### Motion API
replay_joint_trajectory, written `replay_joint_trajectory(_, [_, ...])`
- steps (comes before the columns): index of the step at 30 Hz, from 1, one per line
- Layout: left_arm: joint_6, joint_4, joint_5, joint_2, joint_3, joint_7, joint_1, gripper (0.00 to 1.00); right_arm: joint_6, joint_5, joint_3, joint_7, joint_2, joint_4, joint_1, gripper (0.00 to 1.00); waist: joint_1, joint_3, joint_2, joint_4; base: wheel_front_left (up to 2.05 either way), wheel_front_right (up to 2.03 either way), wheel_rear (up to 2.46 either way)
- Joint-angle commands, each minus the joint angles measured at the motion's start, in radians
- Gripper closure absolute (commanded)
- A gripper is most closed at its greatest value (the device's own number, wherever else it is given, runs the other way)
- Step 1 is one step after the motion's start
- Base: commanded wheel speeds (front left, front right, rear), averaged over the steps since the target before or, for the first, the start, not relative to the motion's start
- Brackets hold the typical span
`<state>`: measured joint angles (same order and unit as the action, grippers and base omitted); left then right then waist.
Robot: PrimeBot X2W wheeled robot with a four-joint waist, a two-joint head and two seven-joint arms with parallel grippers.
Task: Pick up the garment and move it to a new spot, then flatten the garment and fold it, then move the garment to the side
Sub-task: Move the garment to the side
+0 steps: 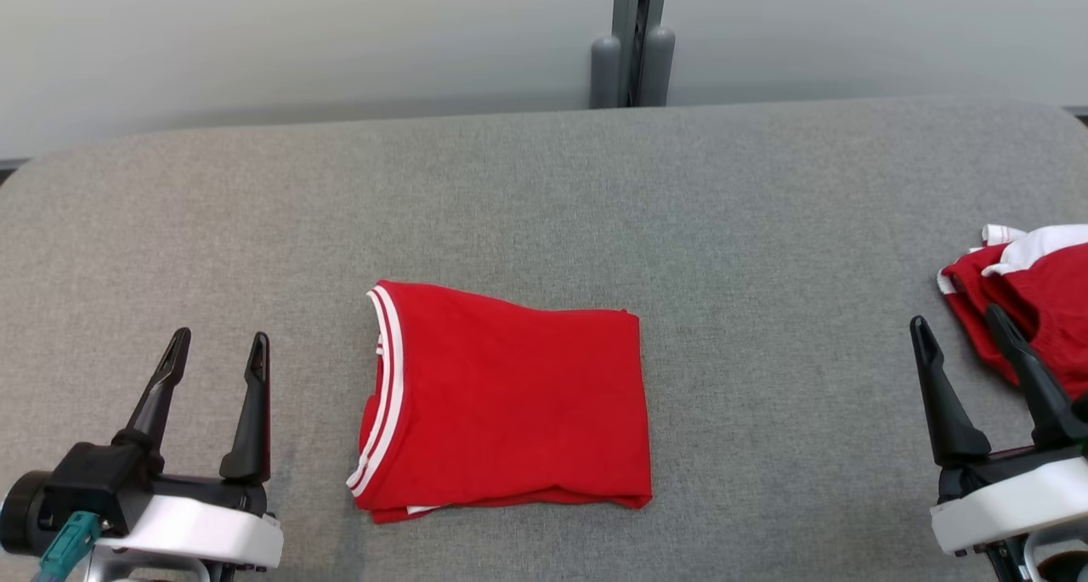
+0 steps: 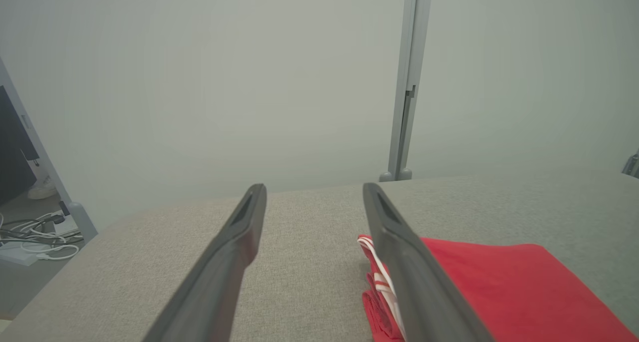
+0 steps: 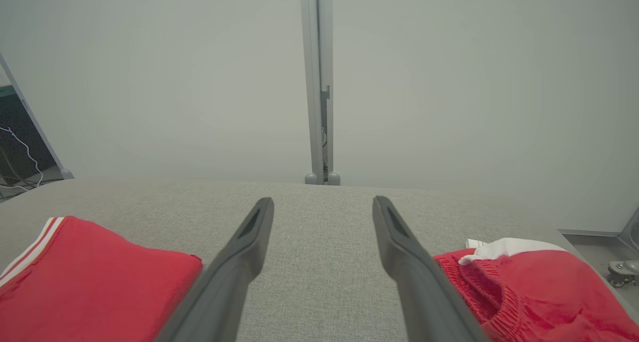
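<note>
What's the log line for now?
shirt: folded, centre | left hand: open, empty | right hand: open, empty | second garment: right edge | next: likely move shirt aside

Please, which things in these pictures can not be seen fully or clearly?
Second red garment: head view, cut off by the right edge, partly behind the right gripper.
Folded red garment: its top layer hides the layers beneath, every view.
Its striped edge: left wrist view, partly behind a finger of the left gripper.
</note>
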<state>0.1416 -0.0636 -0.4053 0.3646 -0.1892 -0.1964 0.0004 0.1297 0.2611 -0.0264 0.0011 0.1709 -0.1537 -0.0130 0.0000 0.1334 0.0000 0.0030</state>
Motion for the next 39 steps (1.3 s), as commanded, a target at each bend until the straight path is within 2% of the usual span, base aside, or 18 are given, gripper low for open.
replay_joint_trajectory(1, [0.005,-0.003,-0.001,0.007,0.000,0.003,0.017,0.00,0.002,-0.006,-0.003,0.009,0.010,-0.003,-0.016,0.00,0.0000,-0.023,0.0000,-0.001,0.00,0.00,0.00])
replay_joint_trajectory(12, [0.027,-0.018,-0.009,0.011,-0.001,0.020,0.066,0.00,0.002,0.001,-0.015,0.046,0.012,-0.018,-0.066,0.00,0.0000,-0.096,0.0000,-0.001,0.00,0.00,0.00])
replay_joint_trajectory(39, [0.061,-0.023,-0.027,0.027,0.010,0.042,0.100,0.00,0.002,0.021,-0.035,0.054,-0.011,-0.010,-0.089,0.00,0.0000,-0.142,0.0000,-0.006,0.00,0.00,0.00])
